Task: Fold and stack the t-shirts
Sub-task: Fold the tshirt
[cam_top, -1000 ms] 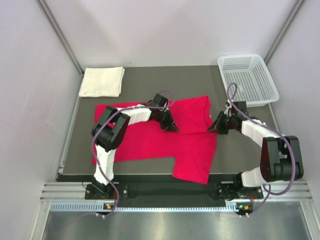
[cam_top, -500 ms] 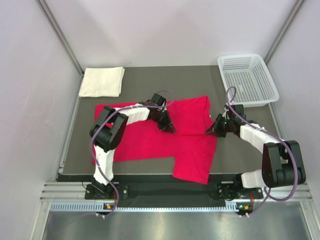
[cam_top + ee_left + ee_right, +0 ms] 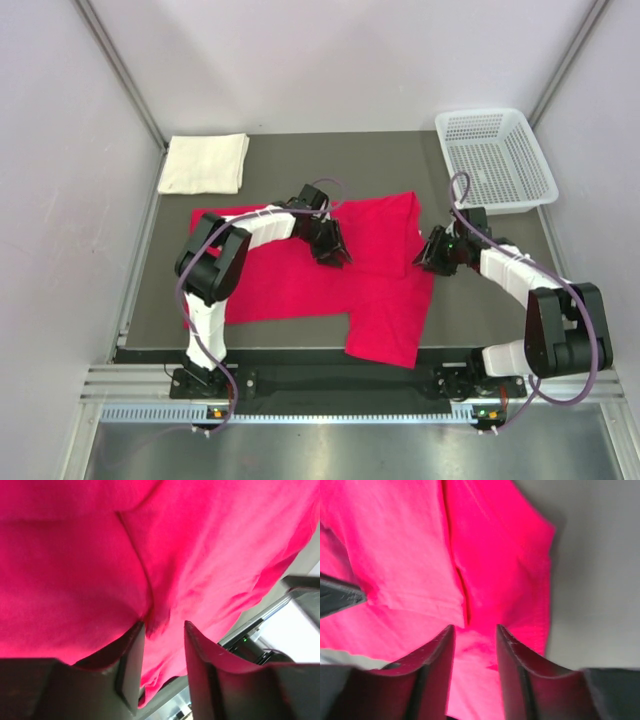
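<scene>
One cream t-shirt (image 3: 204, 163) overhead only (wrist views: red t-shirt (image 3: 200, 555)).

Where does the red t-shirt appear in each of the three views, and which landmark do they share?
Top external: the red t-shirt lies spread over the middle of the table.
Left wrist: it fills nearly the whole picture.
Right wrist: it covers the left and centre, bare table at right.
Shared landmark: the fold crease in the shirt.

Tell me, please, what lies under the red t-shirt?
The red t-shirt lies on the dark table top; its folded-over part covers its own cloth. Anything else beneath is hidden.
</scene>
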`<action>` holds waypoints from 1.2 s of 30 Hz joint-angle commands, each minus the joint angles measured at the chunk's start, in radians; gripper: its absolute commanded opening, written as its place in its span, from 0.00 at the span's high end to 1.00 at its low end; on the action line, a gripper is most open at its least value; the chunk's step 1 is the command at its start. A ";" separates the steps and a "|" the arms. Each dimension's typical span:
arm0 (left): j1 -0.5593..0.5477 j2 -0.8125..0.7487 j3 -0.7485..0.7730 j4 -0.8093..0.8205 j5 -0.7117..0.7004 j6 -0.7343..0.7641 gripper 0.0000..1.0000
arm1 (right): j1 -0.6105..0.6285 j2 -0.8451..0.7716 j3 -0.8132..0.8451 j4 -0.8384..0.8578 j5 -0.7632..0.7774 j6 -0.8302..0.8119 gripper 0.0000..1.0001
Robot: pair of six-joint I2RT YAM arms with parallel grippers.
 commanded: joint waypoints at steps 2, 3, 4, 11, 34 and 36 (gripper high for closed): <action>0.010 -0.089 0.056 -0.080 0.017 0.101 0.55 | 0.004 0.015 0.188 -0.034 0.082 -0.195 0.52; 0.010 -0.094 0.068 -0.097 0.024 0.118 0.53 | 0.004 0.055 0.222 -0.040 0.099 -0.215 0.50; 0.010 -0.101 0.080 -0.141 0.021 0.135 0.53 | 0.006 0.081 0.289 -0.046 0.110 -0.232 0.44; 0.087 -0.236 0.093 -0.269 -0.022 0.256 0.55 | 0.006 0.377 0.613 -0.037 0.096 -0.313 0.25; 0.930 -0.326 0.039 -0.225 -0.102 0.350 0.44 | -0.006 0.789 0.966 -0.120 0.056 -0.453 0.49; 0.942 -0.307 0.053 -0.226 -0.102 0.336 0.44 | -0.011 0.802 0.971 -0.123 0.053 -0.457 0.56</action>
